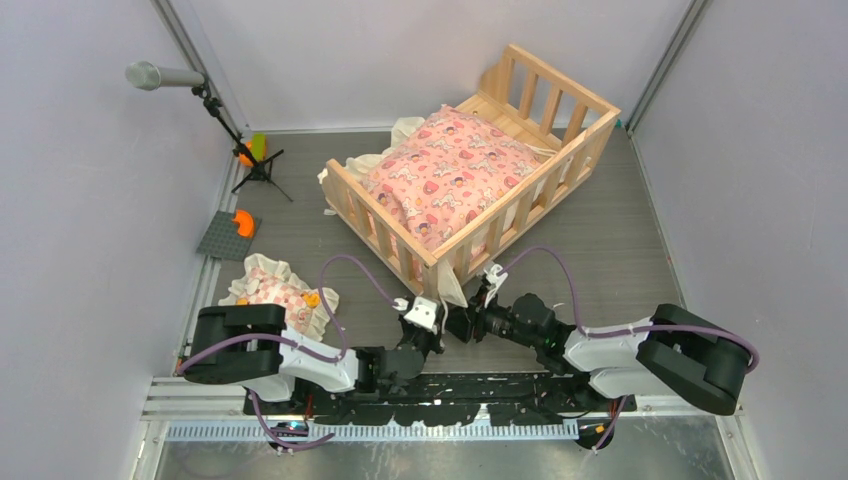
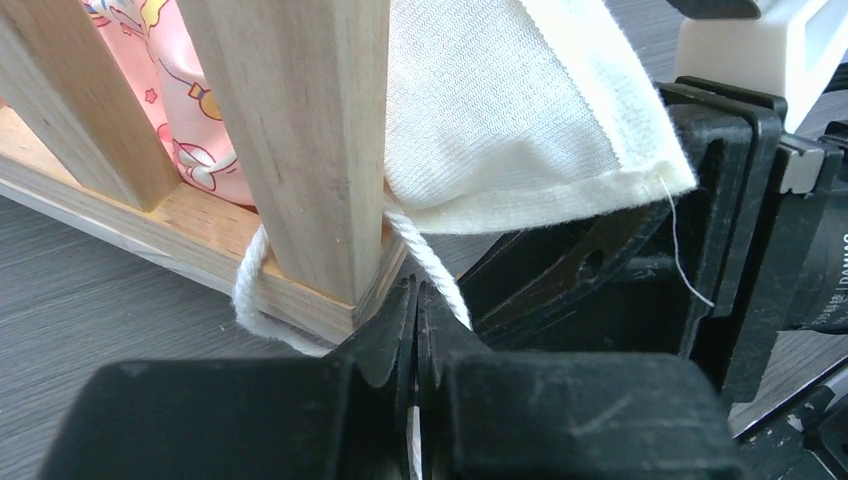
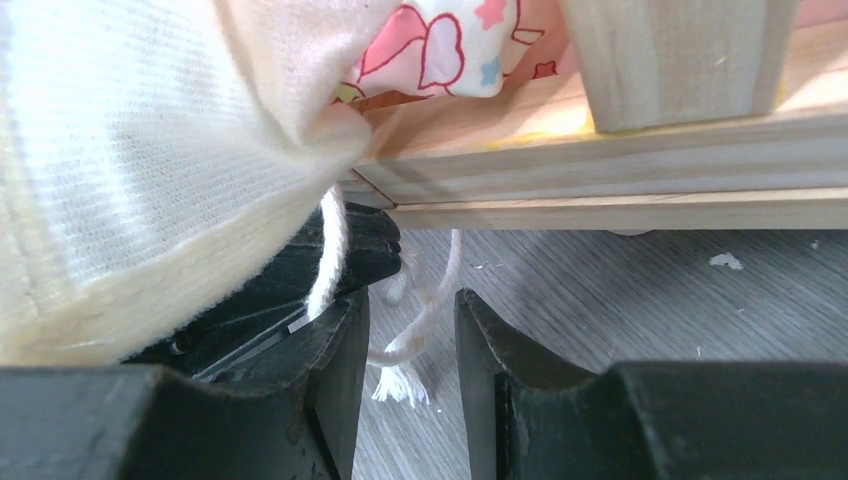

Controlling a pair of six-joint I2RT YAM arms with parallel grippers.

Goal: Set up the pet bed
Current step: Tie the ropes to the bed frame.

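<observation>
Ahead of the left gripper (image 2: 417,300), which pinches a white twisted cord (image 2: 441,277), cream cloth (image 2: 500,120) half-hides the pale slatted wooden pet bed (image 2: 300,150); the right gripper (image 3: 410,312) is spread.

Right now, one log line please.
left end effector: shut on cord | right end effector: open, cord end between jaws | pet bed: cord round corner post

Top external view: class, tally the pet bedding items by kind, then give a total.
Pale slatted wooden pet bed: 1
Large pink printed fabric cushion: 1
Small pink frilled fabric pillow: 1
Total: 3
</observation>
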